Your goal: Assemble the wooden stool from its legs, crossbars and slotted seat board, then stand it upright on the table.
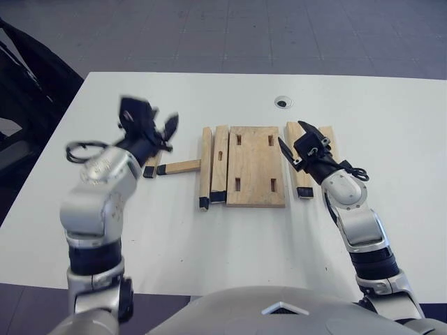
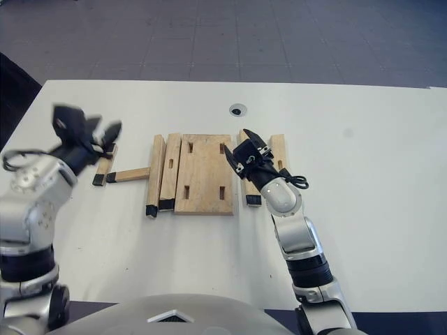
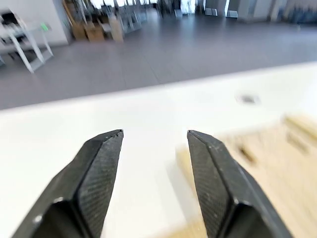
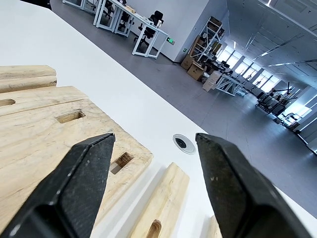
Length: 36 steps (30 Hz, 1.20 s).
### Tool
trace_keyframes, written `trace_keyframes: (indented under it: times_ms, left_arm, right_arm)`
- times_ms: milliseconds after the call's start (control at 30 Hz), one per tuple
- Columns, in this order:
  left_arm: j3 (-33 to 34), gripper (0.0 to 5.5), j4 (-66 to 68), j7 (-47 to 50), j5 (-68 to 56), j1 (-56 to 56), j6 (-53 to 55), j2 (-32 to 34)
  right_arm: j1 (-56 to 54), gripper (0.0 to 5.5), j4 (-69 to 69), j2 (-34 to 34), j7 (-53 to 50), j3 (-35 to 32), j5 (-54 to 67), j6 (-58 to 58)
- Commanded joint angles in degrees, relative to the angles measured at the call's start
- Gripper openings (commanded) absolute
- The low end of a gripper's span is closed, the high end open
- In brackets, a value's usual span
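The slotted seat board (image 1: 255, 165) lies flat in the middle of the white table. Two long legs (image 1: 205, 167) (image 1: 219, 162) lie side by side against its left edge. Left of them a short crossbar (image 1: 181, 167) lies crosswise, its end by another short piece (image 1: 152, 167). Two more legs (image 1: 299, 160) (image 1: 328, 143) lie right of the board. My left gripper (image 1: 162, 120) sweeps open above the short pieces, holding nothing. My right gripper (image 1: 292, 134) is open and empty, low over the leg (image 4: 163, 203) beside the board's right edge (image 4: 44, 124).
A round cable port (image 1: 282, 102) is set in the table behind the board. Bare table surface (image 1: 391, 139) spreads to the right and along the front. A dark chair (image 1: 28, 84) stands off the table's left edge.
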Motion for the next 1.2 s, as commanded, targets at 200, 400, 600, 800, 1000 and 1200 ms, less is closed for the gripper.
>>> trace_keyframes:
  times_ms: [200,400,600,800,1000,1200]
  left_arm:
    - [0.4,2.39,-10.1,1.5,-5.8,5.7,16.7,-5.4]
    - [-3.8,2.39,-8.3,0.7,-5.0,8.9,20.7,-3.0]
    - [-9.2,2.39,-2.9,0.7,-1.4,8.8,15.6,-3.2]
    - [-9.9,2.39,2.8,0.6,3.7,11.2,11.2,0.6]
    - [-7.5,1.57,9.3,0.6,6.5,12.4,1.7,-0.6]
    - [-8.7,1.04,12.6,0.4,13.4,6.7,-9.8,1.7]
  right_arm:
    - [-0.5,2.98,0.3,-1.1,0.4,-1.4,0.0,1.4]
    - [-1.4,2.98,1.2,-0.9,0.1,-1.4,0.0,0.9]
    - [-1.6,2.98,1.6,-0.7,0.2,-1.0,-0.1,0.3]
    - [-1.7,2.98,1.6,-1.0,0.3,-1.4,0.1,0.4]
    - [-2.2,2.98,1.7,-0.9,0.3,-1.5,0.2,0.6]
    - [-2.9,2.98,2.5,0.5,-0.3,-3.5,2.3,2.6]
